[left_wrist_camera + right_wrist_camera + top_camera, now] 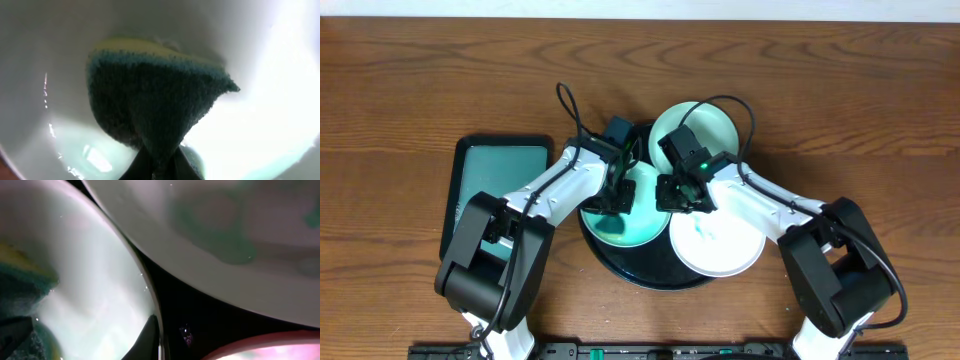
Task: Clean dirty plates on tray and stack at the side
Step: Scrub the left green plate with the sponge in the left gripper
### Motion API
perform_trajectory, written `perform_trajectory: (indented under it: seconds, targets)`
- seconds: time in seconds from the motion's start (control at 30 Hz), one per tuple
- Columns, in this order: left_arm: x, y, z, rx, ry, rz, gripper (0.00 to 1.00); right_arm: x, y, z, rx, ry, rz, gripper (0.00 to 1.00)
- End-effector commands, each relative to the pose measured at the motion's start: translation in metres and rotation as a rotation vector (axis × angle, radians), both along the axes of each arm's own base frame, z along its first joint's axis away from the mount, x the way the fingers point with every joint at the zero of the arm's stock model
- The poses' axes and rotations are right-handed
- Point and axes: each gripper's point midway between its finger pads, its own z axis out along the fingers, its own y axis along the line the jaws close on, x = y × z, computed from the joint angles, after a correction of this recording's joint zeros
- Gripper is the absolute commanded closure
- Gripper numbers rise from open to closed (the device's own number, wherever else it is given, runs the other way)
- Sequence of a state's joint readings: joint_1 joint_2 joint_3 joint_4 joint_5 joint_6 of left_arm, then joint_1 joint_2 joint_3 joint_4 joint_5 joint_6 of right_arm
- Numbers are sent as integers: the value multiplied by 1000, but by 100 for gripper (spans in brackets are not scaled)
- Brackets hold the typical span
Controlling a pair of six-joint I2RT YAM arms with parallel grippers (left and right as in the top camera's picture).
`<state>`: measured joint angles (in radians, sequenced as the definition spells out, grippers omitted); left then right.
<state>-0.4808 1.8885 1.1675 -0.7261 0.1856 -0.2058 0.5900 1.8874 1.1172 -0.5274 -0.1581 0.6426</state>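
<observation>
On the black tray (pixel 645 275) lie three plates. My left gripper (pixel 617 200) is shut on a dark green sponge (pixel 155 95) with a yellow back, pressed flat on the left mint plate (pixel 642 228). At that plate's right rim my right gripper (pixel 678 195) is shut on the edge; in the right wrist view a dark finger (pixel 150 340) lies on the inner rim. A white plate (pixel 725 245) with teal smears overlaps the tray's right side. Behind, the second mint plate (pixel 710 125) hangs over the tray's far edge.
A rectangular dark-rimmed teal tray (pixel 500 185) sits left of the black tray, partly under my left arm. Bare wooden table (pixel 840 90) stretches across the back and both sides.
</observation>
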Motion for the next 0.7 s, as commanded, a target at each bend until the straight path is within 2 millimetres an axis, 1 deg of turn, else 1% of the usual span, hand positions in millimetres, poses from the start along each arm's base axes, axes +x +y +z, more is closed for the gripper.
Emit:
perform_trajectory:
  seconds: [0.0,0.07,0.17,0.4,0.5,0.53,0.6,0.67]
  targets:
    - [-33,-71,-21,-321,153,-113,93,-10,1,-18,-19,30,26,99]
    - [-29,-80,-17,-367,137,-122,93,-10,1,-18,-18,29,26,99]
    - [-21,-87,-13,-401,114,-118,93,-9,1,-18,-18,29,26,99]
    - [4,-93,-10,-433,61,11,93,-10,1,-18,-18,29,26,99]
    - [11,-93,-8,-442,36,15,93,-10,1,-18,-18,29,26,99]
    - [14,-90,-10,-426,28,30,93,-10,1,-18,-18,30,26,99]
    - [21,-78,-16,-362,-1,66,93,-10,1,-18,-19,31,26,99]
    - [30,-57,-23,-261,-37,113,93,-10,1,-18,-20,32,26,99]
